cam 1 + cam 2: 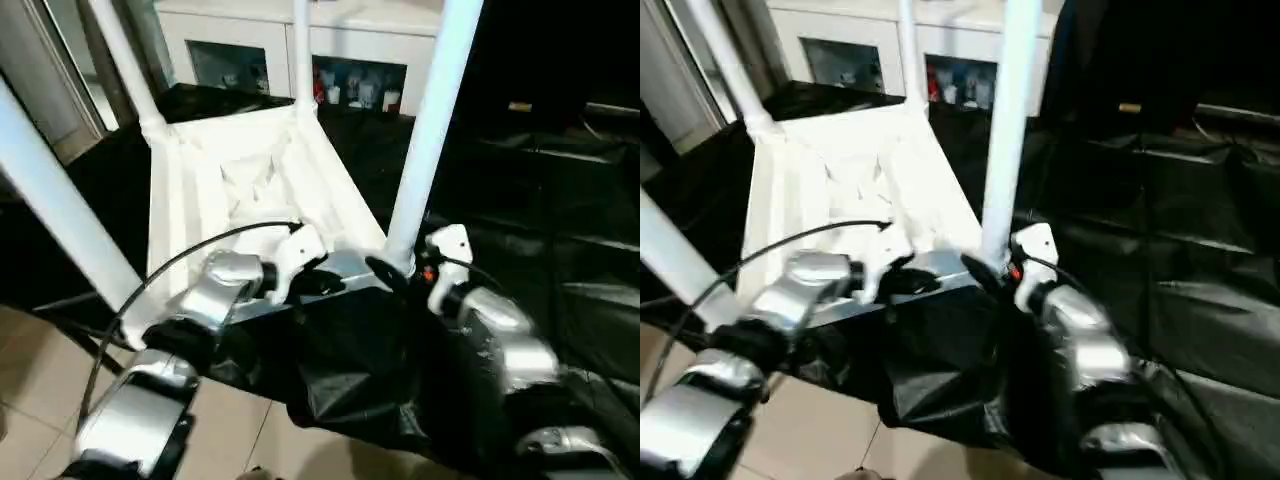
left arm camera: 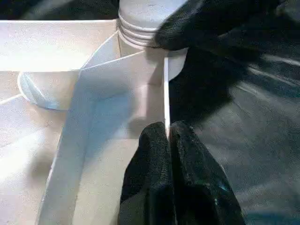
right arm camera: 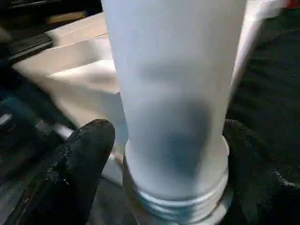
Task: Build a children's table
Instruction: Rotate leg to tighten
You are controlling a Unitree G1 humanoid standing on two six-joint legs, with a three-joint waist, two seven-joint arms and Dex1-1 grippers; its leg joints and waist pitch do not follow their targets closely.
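Note:
The children's table (image 1: 250, 190) lies upside down on black cloth, white, with several round legs standing up from its corners. My left gripper (image 2: 168, 133) is shut on the thin near rim (image 2: 166, 89) of the top, close to the near right corner. My right gripper (image 3: 173, 154) stands open around the base of the near right leg (image 1: 430, 130), one black finger (image 3: 84, 154) on each side, just above the leg's threaded collar (image 3: 178, 206). A small gap shows between that finger and the leg. In the head views both grippers (image 1: 330, 278) (image 1: 400, 268) sit at that near corner.
Black cloth (image 1: 520, 200) covers the work surface and hangs over its near edge. A white cabinet with glass doors (image 1: 240, 45) stands behind the table. Tiled floor (image 1: 30, 400) lies below at the left. A black cable (image 1: 180, 255) arcs over my left forearm.

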